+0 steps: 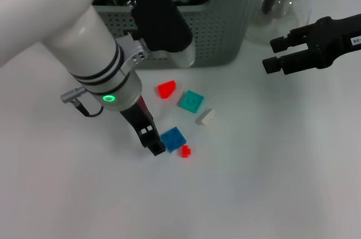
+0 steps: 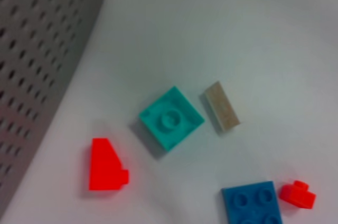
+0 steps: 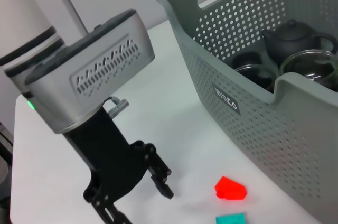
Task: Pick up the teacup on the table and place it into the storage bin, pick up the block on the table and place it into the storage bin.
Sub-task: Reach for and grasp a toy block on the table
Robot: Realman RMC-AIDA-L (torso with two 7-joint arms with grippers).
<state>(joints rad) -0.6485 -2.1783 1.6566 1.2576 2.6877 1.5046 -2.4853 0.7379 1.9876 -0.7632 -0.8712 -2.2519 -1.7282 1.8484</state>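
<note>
Five small plastic blocks lie loose on the smooth white worktop (image 1: 271, 182), in front of the storage bin (image 1: 225, 30). They are a red wedge-shaped block (image 1: 166, 88), a teal square studded plate (image 1: 192, 101), a pale cream rectangular block (image 1: 206, 116), a blue square studded plate (image 1: 172, 138) and a tiny red block (image 1: 185, 150) just beside the blue one.

The storage bin, grey-green plastic with perforated walls and a rounded rim, stands at the worktop's far edge; dark teaware and glass vessels sit inside it. A clear glass teapot (image 1: 285, 2) stands beside it.

The left claw (image 1: 155, 144) is lowered just beside the blue plate, its black fingers parted wide and holding nothing. The right claw (image 1: 273, 53) hovers near the teapot, fingers apart and empty.
</note>
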